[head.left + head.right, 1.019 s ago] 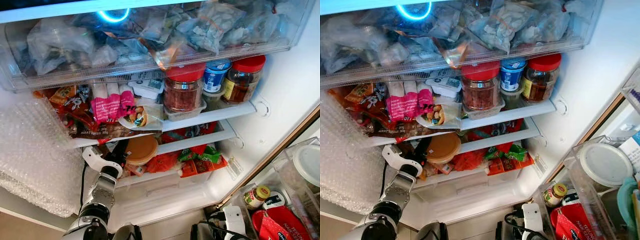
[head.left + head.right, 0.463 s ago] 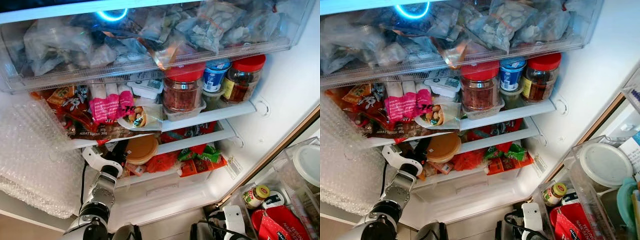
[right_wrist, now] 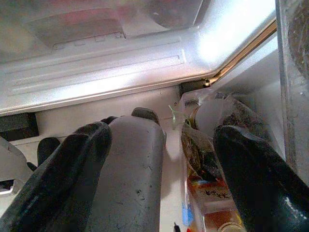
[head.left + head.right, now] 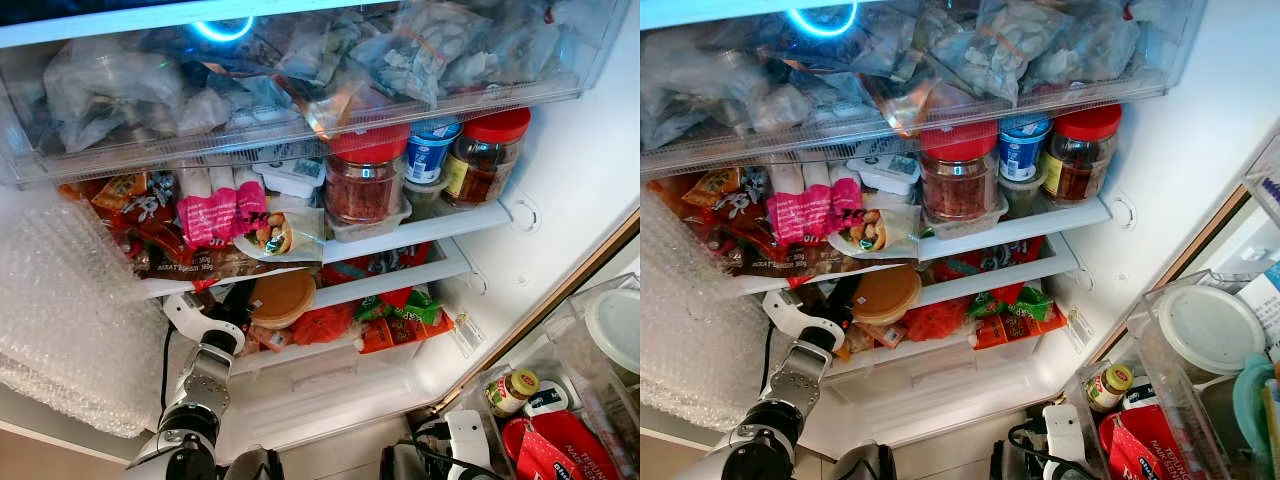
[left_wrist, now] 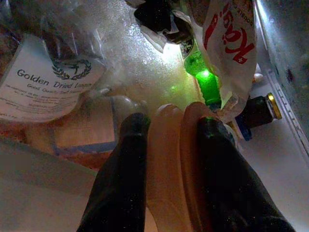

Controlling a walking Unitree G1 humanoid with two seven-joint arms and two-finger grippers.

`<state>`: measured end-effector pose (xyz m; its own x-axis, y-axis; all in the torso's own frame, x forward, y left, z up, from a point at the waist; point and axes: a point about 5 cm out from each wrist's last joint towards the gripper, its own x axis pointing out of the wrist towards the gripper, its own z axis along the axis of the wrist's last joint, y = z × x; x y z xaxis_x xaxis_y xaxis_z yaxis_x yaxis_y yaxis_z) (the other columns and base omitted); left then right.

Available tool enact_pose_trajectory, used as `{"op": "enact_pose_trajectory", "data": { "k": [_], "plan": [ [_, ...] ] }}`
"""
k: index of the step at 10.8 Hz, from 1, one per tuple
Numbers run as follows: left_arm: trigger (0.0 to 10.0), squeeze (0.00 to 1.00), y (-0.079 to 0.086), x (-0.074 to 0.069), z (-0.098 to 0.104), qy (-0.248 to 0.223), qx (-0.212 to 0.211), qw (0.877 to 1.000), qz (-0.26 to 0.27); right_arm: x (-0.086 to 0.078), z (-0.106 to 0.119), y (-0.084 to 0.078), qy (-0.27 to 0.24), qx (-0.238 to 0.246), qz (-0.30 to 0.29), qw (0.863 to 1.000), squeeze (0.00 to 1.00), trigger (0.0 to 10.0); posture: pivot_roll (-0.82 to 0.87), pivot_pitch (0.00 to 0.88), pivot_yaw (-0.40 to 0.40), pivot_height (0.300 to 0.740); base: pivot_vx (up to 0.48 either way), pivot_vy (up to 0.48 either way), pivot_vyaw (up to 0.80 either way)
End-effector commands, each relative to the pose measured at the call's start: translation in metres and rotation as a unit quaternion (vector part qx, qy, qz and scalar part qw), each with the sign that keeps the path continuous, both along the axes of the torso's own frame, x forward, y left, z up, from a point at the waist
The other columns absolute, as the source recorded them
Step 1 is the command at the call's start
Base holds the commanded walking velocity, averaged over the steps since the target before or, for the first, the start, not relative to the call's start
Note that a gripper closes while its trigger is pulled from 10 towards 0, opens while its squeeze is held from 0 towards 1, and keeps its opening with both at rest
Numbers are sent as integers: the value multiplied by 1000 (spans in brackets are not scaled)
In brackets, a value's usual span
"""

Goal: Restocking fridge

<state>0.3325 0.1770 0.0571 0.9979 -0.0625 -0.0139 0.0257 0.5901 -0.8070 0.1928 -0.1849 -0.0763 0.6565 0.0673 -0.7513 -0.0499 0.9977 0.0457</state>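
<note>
Gripping a tan lidded tub (image 5: 169, 159) inside the fridge (image 4: 560, 190), left gripper (image 5: 166, 145) jaws closed on it, right gripper (image 3: 159, 159) jaws spread wide.

Across the top of the frame runs a clear drawer (image 4: 60, 165) packed with plastic bags. Below it at centre, a white fridge shelf (image 4: 450, 222) carries a red-lidded jar (image 4: 365, 180), a blue-and-white tub (image 4: 432, 152) and a second red-lidded jar (image 4: 487, 155) at its right end, with pink packets (image 4: 222, 212) and snack bags (image 4: 135, 200) at its left. The lower shelf (image 4: 385, 283) at centre holds a tan-lidded container (image 4: 283, 297), an orange bag (image 4: 325, 323) and green packets (image 4: 405, 308).
</note>
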Motion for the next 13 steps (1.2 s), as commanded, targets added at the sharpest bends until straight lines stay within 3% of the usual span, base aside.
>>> {"op": "enact_pose_trajectory", "data": {
  "k": [1,7,8,9,10,13],
  "plan": [
    [10000,0,1,-1,-2,6,0,1000,1,-15,-8,0,30,3,-5,1000,0,10000,-93,139,20,656,0,0,0],
    [10000,0,1,-1,-2,6,0,1000,2,-15,-8,0,30,3,-5,1000,0,10000,-93,139,20,656,0,0,0],
    [10000,0,11,6,7,7,29,999,37,-16,-8,-1,29,2,-3,1000,0,10000,-151,180,-9,656,0,0,0],
    [10000,0,21,21,32,-9,70,991,115,-21,-10,-3,28,1,3,1000,0,10000,-156,208,-5,656,0,0,0],
    [10000,0,6,19,26,-6,79,994,70,-22,-10,-2,28,4,5,1000,0,10000,-156,208,-5,656,0,0,0],
    [10000,0,-6,17,22,-23,66,997,17,-21,-10,-1,28,6,3,1000,0,10000,-150,206,2,656,0,0,0]
  ]
}}
